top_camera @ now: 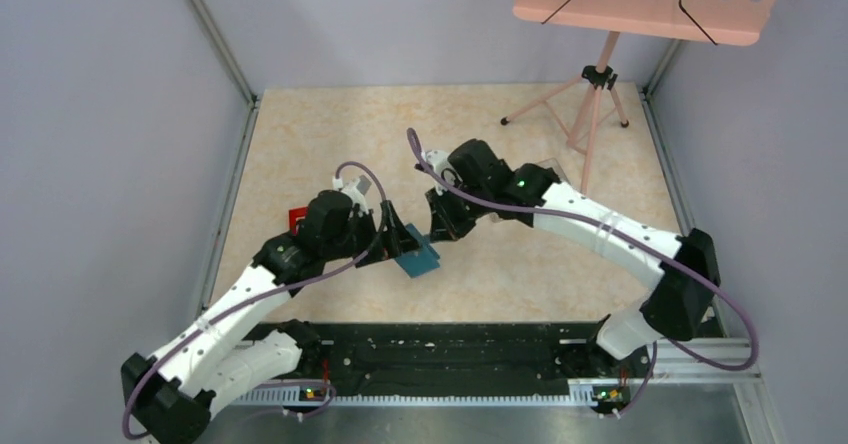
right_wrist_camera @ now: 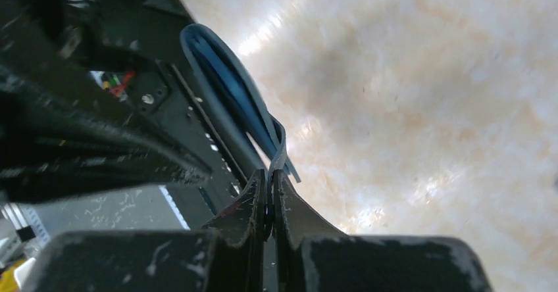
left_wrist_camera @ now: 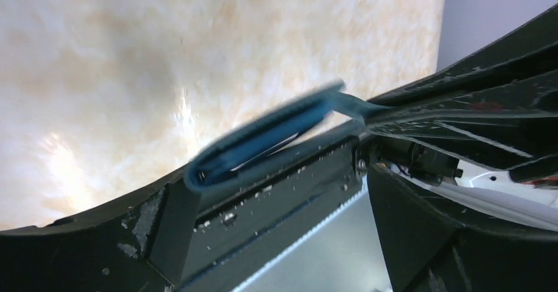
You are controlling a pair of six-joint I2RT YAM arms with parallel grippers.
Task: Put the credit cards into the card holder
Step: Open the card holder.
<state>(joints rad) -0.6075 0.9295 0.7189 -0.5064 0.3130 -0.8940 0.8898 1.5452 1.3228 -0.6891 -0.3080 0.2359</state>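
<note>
The teal card holder (top_camera: 418,258) is in the middle of the table between my two grippers. In the left wrist view it (left_wrist_camera: 263,137) shows edge-on, nearly closed, with a thin pale edge between its covers. My right gripper (right_wrist_camera: 270,177) is shut on its strap tab (right_wrist_camera: 279,148); it also shows in the top view (top_camera: 441,226). My left gripper (top_camera: 396,232) is open, and the holder's folded end lies against its left finger (left_wrist_camera: 158,213). No loose credit cards are in view.
A small red object (top_camera: 296,218) lies left of my left wrist. A clear box (top_camera: 560,167) sits behind my right arm. A pink music stand (top_camera: 598,84) stands at the back right. Grey walls enclose the table.
</note>
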